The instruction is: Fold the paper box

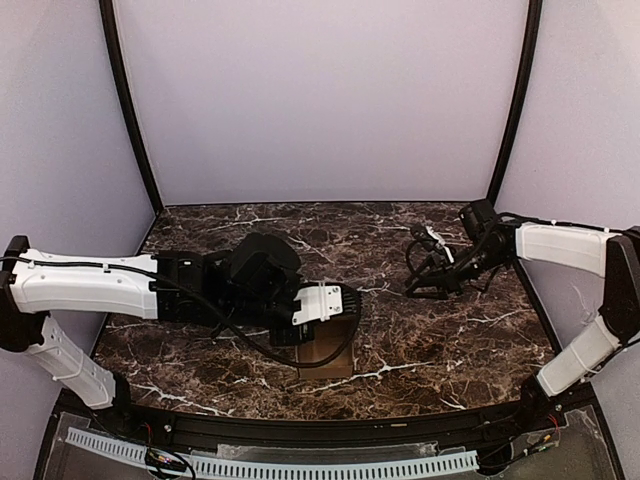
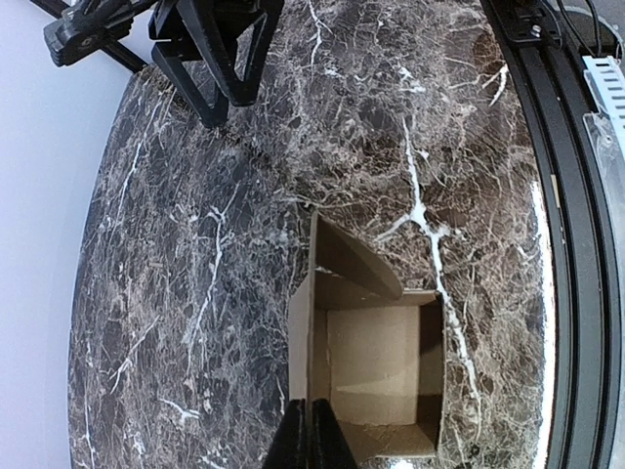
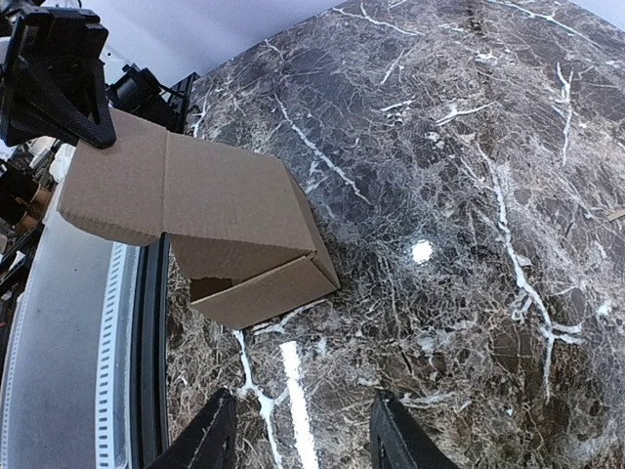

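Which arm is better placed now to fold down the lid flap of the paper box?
Left, probably. The left gripper is shut on the lid flap of the paper box, right over its open inside. The right gripper stands open over the marble table, apart from the box.

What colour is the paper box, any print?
The paper box is plain brown cardboard, unprinted inside and out; the right wrist view shows it best.

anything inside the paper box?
The paper box shows only its bare cardboard floor and walls, nothing in it. The left gripper covers part of one edge.
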